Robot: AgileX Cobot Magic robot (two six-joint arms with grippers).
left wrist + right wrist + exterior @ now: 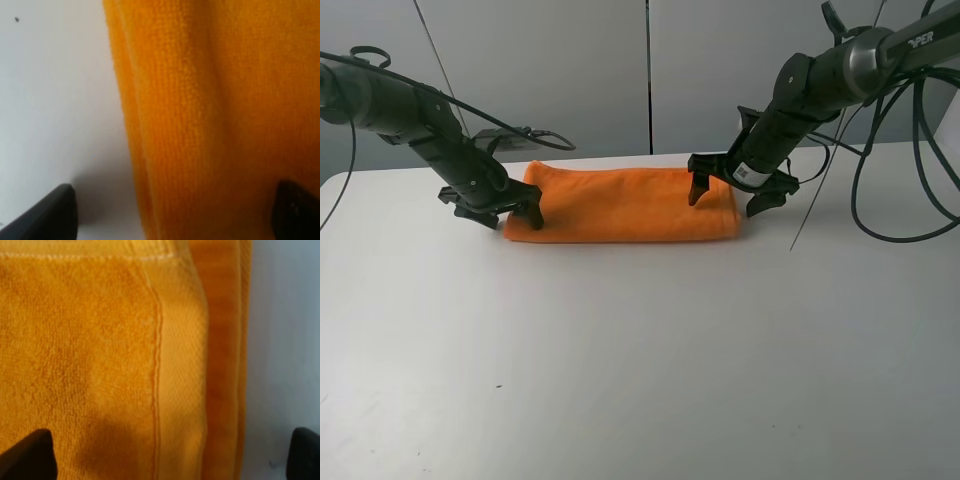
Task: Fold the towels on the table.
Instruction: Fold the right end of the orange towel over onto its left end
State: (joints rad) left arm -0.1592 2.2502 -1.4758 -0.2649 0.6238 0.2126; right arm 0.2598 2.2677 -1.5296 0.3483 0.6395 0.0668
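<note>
The orange towel (620, 205) lies folded into a long, narrow strip on the far half of the desk (640, 360), its length running from left to right, about midway across. Its terry pile looks thick and even. The right wrist view shows a flatter woven band (182, 390) with a stitched hem at that end, and the stacked edges of the lower layers show just past it. The left wrist view shows the other end, where the folded layers meet the bare desk in a clean line.

The left claw (498, 210) sits low at the towel's left end with its fingers spread wide. One fingertip (50, 217) is over the bare surface just off the cloth, and the other is over the cloth itself. The right claw (732, 196) sits the same way at the right end, also spread wide, with one fingertip (25, 457) over the towel and one over the desk beside it. Neither claw pinches anything. I cannot tell whether the tips press the fabric or hang just above it.

The desk is plain white and matte, far larger than the towel. It shows soft shadows under both arms and a tiny dark speck (498, 385) toward the front. Behind it stands a pale grey wall (550, 70) of flat panels, split by a dark vertical seam (648, 70). Black cables (910, 215) loop down from the right arm onto the far right of the desk.
</note>
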